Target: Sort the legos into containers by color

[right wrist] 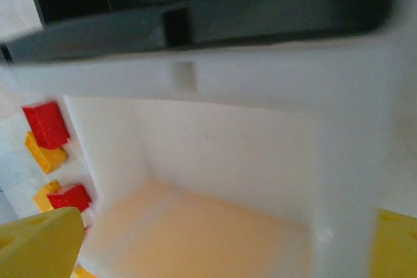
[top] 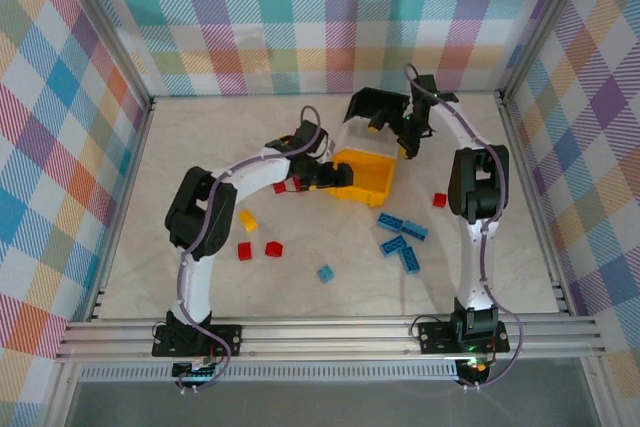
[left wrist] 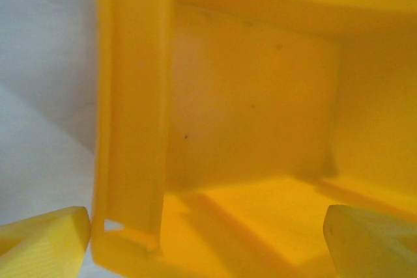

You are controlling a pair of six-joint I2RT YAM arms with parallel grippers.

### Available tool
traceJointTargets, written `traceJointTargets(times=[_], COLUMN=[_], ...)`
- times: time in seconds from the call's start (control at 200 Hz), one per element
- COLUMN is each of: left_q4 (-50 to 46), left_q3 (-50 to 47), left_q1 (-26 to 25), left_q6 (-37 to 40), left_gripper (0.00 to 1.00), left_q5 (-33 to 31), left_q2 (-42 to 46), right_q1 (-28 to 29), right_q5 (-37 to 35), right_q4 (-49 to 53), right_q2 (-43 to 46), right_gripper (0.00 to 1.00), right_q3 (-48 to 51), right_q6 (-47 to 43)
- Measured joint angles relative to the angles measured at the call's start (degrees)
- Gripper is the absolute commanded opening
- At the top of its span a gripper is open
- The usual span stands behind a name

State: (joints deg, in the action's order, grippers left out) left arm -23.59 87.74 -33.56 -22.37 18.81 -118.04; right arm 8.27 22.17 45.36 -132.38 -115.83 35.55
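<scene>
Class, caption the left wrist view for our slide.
Open left claw straddles a wall of the yellow bin.

Pastel plaid walls (top: 300,7) — cream desk (top: 330,292). At centre a yellow bin (top: 365,175), above it a white bin (top: 350,137) and black bin (top: 372,105); blue legos (top: 402,224) right, red legos (top: 273,248) lower left.

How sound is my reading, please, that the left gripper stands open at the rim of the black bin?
Not quite: that bin is yellow, not black. The left wrist view shows the left gripper open at the rim of the yellow bin.
</scene>
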Motion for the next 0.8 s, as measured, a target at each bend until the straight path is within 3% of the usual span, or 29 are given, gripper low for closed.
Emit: traceJointTargets(times=[0.285, 0.535, 0.67, 0.8], left_q4=[-0.2, -4.9, -6.2, -6.1], left_q3=[4.8, 15.0, 20.5, 25.2], left_q1=[-5.5, -8.1, -9.2, -9.5], left_q6=[-4.0, -6.4, -6.3, -6.6], left_gripper=[0.92, 0.91, 0.91, 0.91], left_q5=[0.8, 3.3, 3.4, 4.1], left_q2=[-4.1, -11.9, -16.0, -18.9], right_q1=[1.2, 2.4, 2.4, 1.8], right_q5=[4.2, 1.8, -4.6, -8.6], right_q4=[2.1, 1.6, -1.0, -1.6], right_q2=[-10.7, -12.2, -7.1, 4.3], right_gripper=[1.00, 1.00, 1.00, 1.00], right_q3=[-18.8, -21.6, -16.1, -8.9], right_q6=[-2.1, -4.9, -6.9, -8.1])
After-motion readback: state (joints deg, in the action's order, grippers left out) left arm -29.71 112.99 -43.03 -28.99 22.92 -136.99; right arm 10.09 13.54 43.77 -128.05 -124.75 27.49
